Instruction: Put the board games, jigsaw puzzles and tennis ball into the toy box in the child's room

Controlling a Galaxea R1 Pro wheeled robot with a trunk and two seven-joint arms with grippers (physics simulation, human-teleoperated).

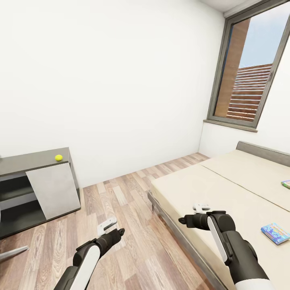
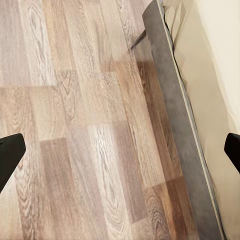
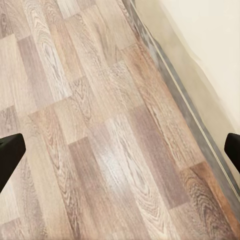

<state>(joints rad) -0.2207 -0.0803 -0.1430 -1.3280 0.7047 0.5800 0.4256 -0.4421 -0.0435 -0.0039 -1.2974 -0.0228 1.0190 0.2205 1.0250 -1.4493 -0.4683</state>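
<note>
Two board games lie on the bed [image 1: 189,189] at the right: a mostly blue one [image 1: 275,233] near the front and a green one [image 1: 286,184] cut off by the picture's edge. The yellow tennis ball [image 1: 59,157] rests on top of a dark grey desk [image 1: 36,161] at the left wall. My left gripper [image 1: 109,225] hangs open over the wood floor. Open too, my right gripper [image 1: 200,208] hovers above the mattress's near edge, well left of the blue box. The wrist views show both grippers [image 2: 120,155] [image 3: 120,152] spread wide with nothing between the fingers. The table, toy box and jigsaw puzzles are out of view.
The dark grey desk has a pale door panel [image 1: 54,189] leaning open. A grey-brown bed frame [image 2: 170,100] borders the plank floor [image 1: 125,201] between desk and bed. A dark-framed window [image 1: 249,68] stands behind the bed, and a grey edge [image 1: 12,253] juts in at lower left.
</note>
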